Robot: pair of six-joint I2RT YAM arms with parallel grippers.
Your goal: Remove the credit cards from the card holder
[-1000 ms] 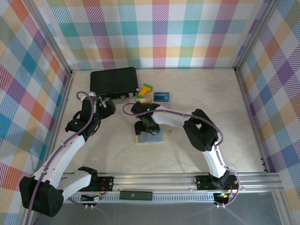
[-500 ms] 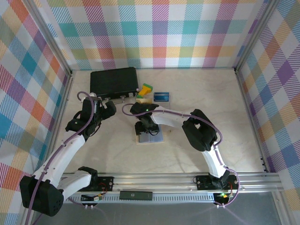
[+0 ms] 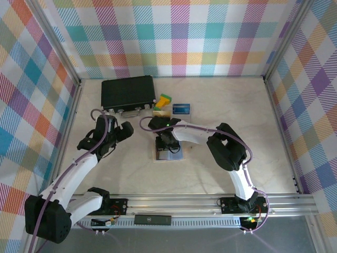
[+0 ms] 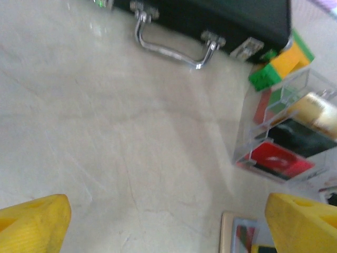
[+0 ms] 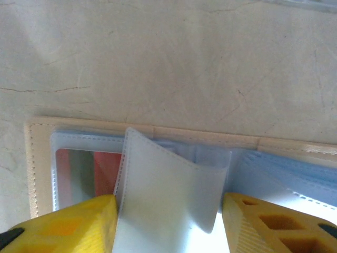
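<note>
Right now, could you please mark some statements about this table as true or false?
The left hand grips a card. False: it is open over bare table.
Yellow fingers of the right hand flank a translucent plastic pocket of the soft card holder. True.
The chunky green and yellow blocks lie inside the black hard case. False: they sit beside it.
A thin card with red on it shows through a pocket. True.
</note>
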